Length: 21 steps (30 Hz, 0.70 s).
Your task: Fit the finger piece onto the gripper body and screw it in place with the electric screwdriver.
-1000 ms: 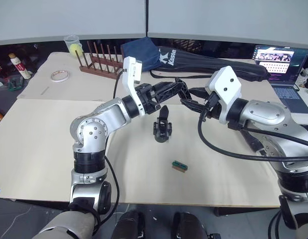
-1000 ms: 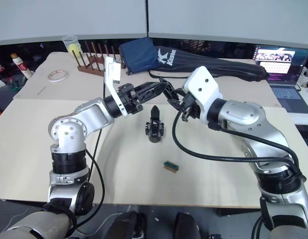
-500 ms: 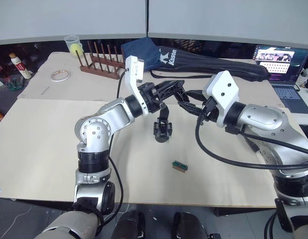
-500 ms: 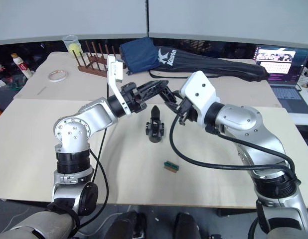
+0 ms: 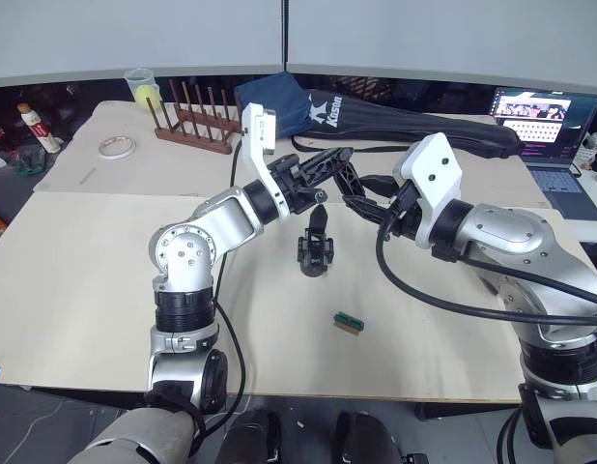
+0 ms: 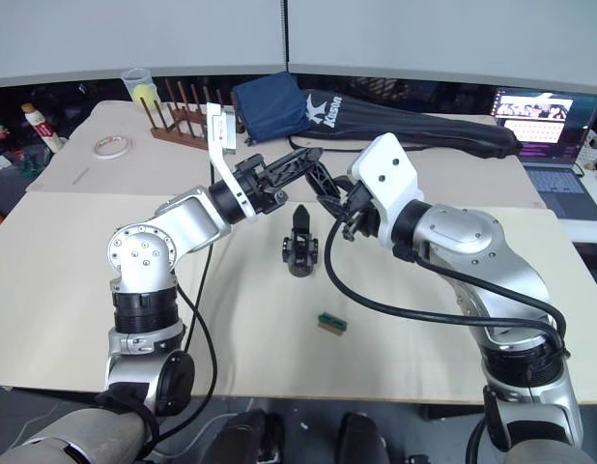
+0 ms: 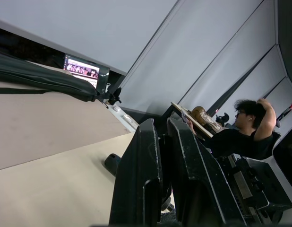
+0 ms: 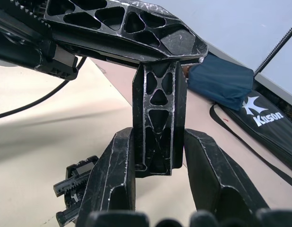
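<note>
The right end effector (image 8: 158,189) is clamped on the finger piece (image 8: 159,123), well above the gripper body (image 5: 315,247), likely for handing over. The left end effector (image 5: 329,160), fingers nearly together, touches the piece's upper end, perhaps taking it.

Silver-grey jointed arms with round, screw-ringed black-banded joints; white box wrists. Black cables loop behind the fingers of the left gripper (image 5: 329,166) and right gripper (image 5: 349,193). Fingers (image 8: 113,175) matte black, scuffed; triangular lattice cut-outs on one.
</note>
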Available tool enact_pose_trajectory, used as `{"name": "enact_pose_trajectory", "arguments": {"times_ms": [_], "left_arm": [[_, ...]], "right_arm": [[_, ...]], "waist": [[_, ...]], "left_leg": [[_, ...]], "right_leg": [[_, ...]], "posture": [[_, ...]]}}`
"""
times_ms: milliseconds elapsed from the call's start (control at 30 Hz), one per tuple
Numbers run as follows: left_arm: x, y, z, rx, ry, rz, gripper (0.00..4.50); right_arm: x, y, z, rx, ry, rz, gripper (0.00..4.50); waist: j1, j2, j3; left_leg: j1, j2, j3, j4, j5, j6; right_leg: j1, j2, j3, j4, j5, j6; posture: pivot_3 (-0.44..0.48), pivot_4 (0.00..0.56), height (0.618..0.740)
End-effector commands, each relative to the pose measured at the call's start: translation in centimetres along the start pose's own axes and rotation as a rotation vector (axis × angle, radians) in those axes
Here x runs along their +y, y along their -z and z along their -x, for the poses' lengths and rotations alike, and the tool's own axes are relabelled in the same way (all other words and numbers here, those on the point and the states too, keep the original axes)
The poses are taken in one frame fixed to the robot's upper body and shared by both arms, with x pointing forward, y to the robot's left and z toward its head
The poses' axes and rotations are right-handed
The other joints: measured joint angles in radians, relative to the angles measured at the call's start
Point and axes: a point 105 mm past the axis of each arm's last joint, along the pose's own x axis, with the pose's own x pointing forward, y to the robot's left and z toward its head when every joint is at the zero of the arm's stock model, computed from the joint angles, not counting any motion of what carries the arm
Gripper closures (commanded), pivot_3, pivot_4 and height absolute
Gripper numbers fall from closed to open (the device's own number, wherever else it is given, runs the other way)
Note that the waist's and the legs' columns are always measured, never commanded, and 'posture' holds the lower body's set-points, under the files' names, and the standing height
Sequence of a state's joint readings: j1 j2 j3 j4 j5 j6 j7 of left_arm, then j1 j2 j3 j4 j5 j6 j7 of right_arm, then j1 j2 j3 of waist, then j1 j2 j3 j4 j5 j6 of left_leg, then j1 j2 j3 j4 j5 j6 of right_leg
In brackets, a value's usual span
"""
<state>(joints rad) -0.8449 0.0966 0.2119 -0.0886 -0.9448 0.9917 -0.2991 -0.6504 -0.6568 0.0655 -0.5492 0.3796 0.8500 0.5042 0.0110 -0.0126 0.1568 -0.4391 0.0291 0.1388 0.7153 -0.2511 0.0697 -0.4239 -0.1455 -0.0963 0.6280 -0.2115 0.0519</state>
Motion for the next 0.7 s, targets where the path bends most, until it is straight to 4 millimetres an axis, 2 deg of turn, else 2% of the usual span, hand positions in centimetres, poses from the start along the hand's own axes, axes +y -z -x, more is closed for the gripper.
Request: {"name": "enact_pose_trajectory", "arguments": {"times_ms": [33, 100, 167, 233, 300, 433, 567, 700], "left_arm": [[-0.8, -0.4, -0.3, -0.005, 0.038, -0.011, 4.5], [-0.9, -0.4, -0.3, 0.016, 0.057, -0.03, 4.5], [-1.1, -0.3, -0.3, 0.062, 0.097, -0.077, 4.5], [-2.1, -0.3, 0.1, 0.153, 0.214, -0.188, 4.5], [-3.1, -0.3, 1.4, 0.26, 0.376, -0.263, 4.5], [-2.7, -1.1, 2.8, 0.395, 0.49, -0.308, 4.5], [-3.5, -1.2, 3.4, 0.463, 0.596, -0.314, 4.5], [-3.7, -1.7, 3.1, 0.443, 0.614, -0.29, 4.5]], "right_arm": [[-0.4, -2.5, 0.8, -0.079, 0.04, 0.106, 3.39], [-0.3, -2.2, 1.0, -0.064, 0.02, 0.131, 3.39], [0.0, -2.4, 1.3, -0.061, -0.043, 0.123, 2.31], [0.4, -3.0, 1.7, -0.07, -0.17, 0.061, 1.64], [0.4, -3.7, 2.1, -0.085, -0.287, -0.045, 0.98], [0.2, -5.2, 3.1, -0.107, -0.527, -0.311, 0.98], [0.2, -5.0, 2.7, -0.052, -0.633, -0.464, 0.98], [1.4, -4.7, 2.4, -0.041, -0.735, -0.547, 0.98]], "waist": [[0.0, 0.0, 0.0], [0.001, 0.0, 0.0], [0.0, 0.0, 0.0], [-0.002, 0.0, 0.0], [-0.01, 0.0, 0.0], [-0.016, 0.0, 0.0], [-0.013, 0.0, 0.0], [-0.012, 0.0, 0.0]], "left_leg": [[0.0, 0.0, 0.0, 0.0, 0.0, 0.0], [0.0, 0.0, 0.0, 0.0, 0.0, 0.0], [0.0, 0.0, 0.0, 0.0, 0.0, 0.0], [0.0, 0.0, 0.0, 0.0, 0.0, 0.0], [0.0, 0.0, 0.001, -0.001, 0.0, -0.001], [0.0, 0.002, 0.001, -0.002, 0.001, -0.002], [0.001, 0.002, 0.0, -0.002, 0.001, -0.001], [0.0, 0.001, 0.001, -0.002, 0.0, 0.0]], "right_leg": [[0.0, 0.0, 0.0, 0.0, 0.0, 0.0], [0.0, 0.0, 0.0, 0.0, 0.0, 0.0], [0.0, 0.0, 0.0, 0.0, 0.0, 0.0], [0.0, 0.0, 0.0, 0.0, 0.0, 0.0], [-0.001, 0.001, 0.0, 0.0, 0.0, 0.0], [-0.001, 0.002, 0.0, 0.0, 0.0, -0.002], [0.0, 0.002, -0.001, -0.001, 0.0, -0.002], [-0.001, 0.002, 0.0, 0.0, 0.001, -0.002]], "posture": [[0.0, 0.15, 0.73], [0.0, 0.15, 0.73], [0.0, 0.15, 0.73], [0.0, 0.15, 0.73], [0.0, 0.15, 0.73], [0.0, 0.15, 0.73], [0.0, 0.15, 0.73], [0.0, 0.15, 0.73]]}}
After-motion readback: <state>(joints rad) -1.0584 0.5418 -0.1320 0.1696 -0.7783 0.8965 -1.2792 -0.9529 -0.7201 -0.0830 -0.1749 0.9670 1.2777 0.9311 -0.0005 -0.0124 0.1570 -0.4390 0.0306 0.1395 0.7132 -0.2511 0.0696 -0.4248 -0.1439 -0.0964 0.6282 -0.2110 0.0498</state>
